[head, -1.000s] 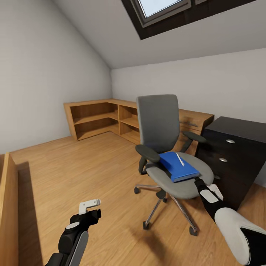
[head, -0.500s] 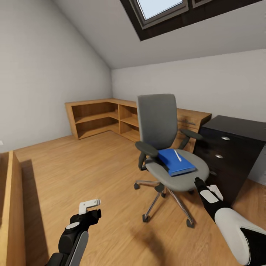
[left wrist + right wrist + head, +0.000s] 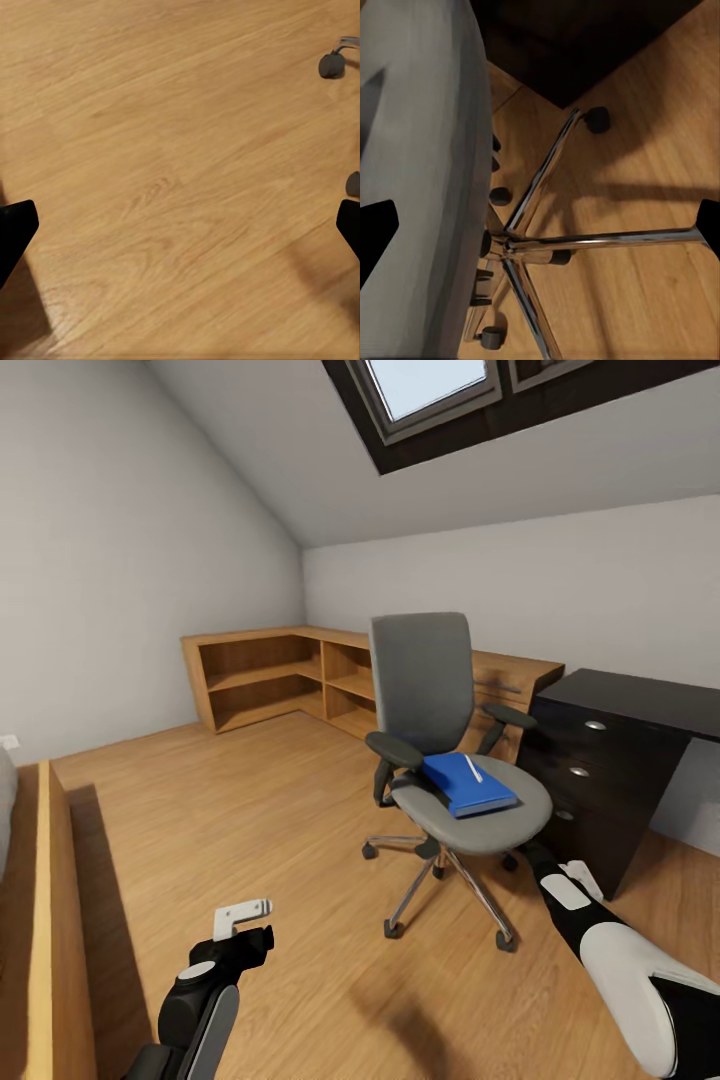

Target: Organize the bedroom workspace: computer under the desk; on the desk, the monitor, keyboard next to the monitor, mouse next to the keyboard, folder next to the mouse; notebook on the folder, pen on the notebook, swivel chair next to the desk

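The swivel chair [image 3: 440, 760], grey with a chrome base, stands on the wood floor beside the black drawer unit of the desk [image 3: 610, 760]. A blue folder [image 3: 467, 785] lies on its seat with the thin white pen [image 3: 472, 767] on top. My right gripper [image 3: 572, 876] hangs open low beside the chair seat; the right wrist view shows the seat's rim [image 3: 427, 187] and the chrome spokes [image 3: 585, 241]. My left gripper [image 3: 242, 916] is open over bare floor, left of the chair; two castors [image 3: 330, 64] show in its wrist view. Computer, monitor, keyboard, mouse and notebook are out of view.
Low wooden shelving [image 3: 290, 680] runs along the back corner under the sloped ceiling and skylight [image 3: 430, 385]. A wooden bed frame [image 3: 60, 920] borders the left edge. Open wood floor [image 3: 250, 800] lies between the bed and the chair.
The whole picture has shifted: the camera has drawn back, so chair, desk and shelving look smaller and farther, and more bed frame shows. Both arms keep their pose in the picture.
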You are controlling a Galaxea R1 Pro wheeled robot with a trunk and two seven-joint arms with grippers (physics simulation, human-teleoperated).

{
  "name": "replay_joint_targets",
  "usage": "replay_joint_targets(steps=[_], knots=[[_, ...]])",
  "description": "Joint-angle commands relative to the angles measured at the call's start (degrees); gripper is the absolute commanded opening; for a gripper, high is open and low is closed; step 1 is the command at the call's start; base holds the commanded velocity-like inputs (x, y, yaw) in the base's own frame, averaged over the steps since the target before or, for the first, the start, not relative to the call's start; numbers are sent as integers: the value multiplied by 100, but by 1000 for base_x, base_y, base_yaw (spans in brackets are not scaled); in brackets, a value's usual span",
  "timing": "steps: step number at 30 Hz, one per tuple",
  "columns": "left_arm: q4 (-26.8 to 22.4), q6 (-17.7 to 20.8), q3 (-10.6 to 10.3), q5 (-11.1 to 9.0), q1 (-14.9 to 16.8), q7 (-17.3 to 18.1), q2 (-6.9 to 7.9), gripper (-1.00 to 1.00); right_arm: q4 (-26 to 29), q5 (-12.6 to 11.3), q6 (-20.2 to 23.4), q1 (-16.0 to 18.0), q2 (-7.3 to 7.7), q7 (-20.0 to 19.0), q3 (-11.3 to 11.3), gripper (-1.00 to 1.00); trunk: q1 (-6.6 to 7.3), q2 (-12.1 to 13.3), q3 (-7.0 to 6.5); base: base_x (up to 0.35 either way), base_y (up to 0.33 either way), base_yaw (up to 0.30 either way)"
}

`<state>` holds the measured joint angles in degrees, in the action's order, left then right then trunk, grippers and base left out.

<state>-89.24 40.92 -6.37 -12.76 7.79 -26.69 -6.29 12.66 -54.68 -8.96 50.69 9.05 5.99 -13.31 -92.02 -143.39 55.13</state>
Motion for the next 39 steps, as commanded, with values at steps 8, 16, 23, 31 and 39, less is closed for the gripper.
replay_joint_targets(steps=[8,16,23,31,39], knots=[[-6,13,-5,-60,4,-56,1,100,0,-65,-2,2,-6,15,22,100,1,-3,6,-6,0,0],[-6,13,-5,-60,4,-56,-1,100,-30,-69,171,2,7,-372,21,100,1,-3,6,0,0,0],[-6,13,-7,-60,4,-56,-4,100,-63,-58,623,2,35,-1031,21,100,1,-3,6,0,0,0],[-6,17,-14,-60,4,-57,-4,100,-69,-72,1844,2,294,-1564,21,100,1,-3,6,0,0,0],[-6,21,-14,-60,4,-63,-4,100,-71,-306,2606,2,331,-1932,16,100,1,-3,6,0,0,0]])
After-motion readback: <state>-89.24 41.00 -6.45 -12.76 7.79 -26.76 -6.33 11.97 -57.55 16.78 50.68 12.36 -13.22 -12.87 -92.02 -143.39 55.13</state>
